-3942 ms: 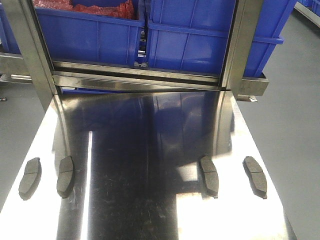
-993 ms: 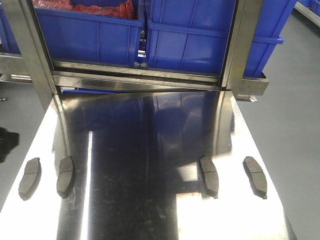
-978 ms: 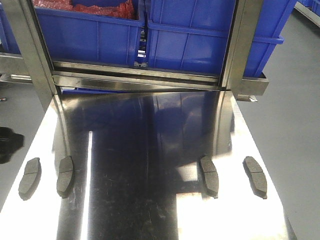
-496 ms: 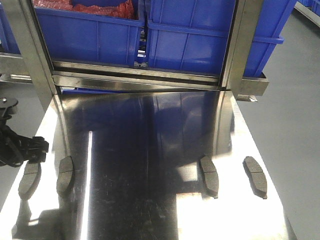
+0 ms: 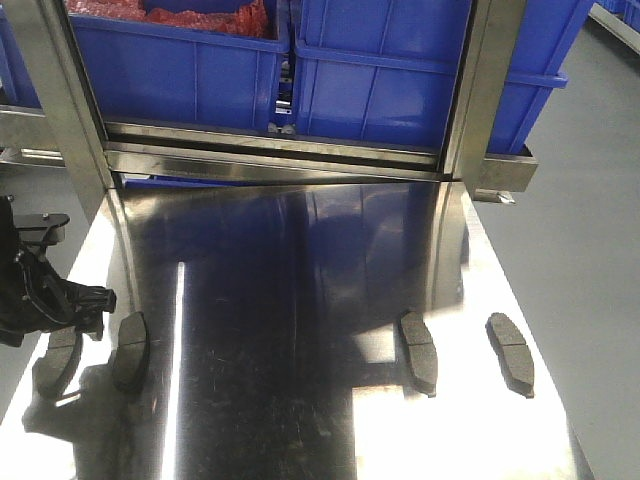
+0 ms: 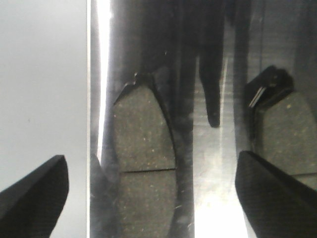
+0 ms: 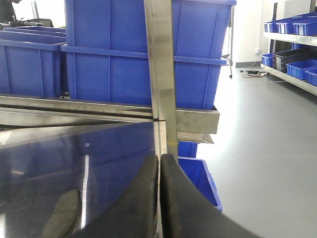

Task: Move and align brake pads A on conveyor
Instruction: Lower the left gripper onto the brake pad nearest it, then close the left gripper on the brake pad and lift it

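Four dark grey brake pads A lie on a shiny steel conveyor [image 5: 300,400], two at each side. My left gripper [image 5: 70,318] hovers over the far-left pad [image 5: 52,365], next to the second pad [image 5: 129,348]. In the left wrist view the left gripper [image 6: 151,198] is open, its fingers [image 6: 34,198] standing either side of that pad [image 6: 143,148], apart from it. The other two pads [image 5: 419,350] [image 5: 511,354] rest at the right. My right gripper [image 7: 159,198] is shut on nothing, with a pad [image 7: 62,215] beside it. The conveyor is in view.
Blue bins [image 5: 380,80] stand on a steel rack behind the conveyor, one holding red material [image 5: 200,15]. Steel posts [image 5: 60,110] [image 5: 480,90] rise at the conveyor's back corners. Grey floor [image 5: 590,250] drops away past both side edges.
My left arm has come in from the left edge and now hangs over the far-left pad. The four pads have not moved.
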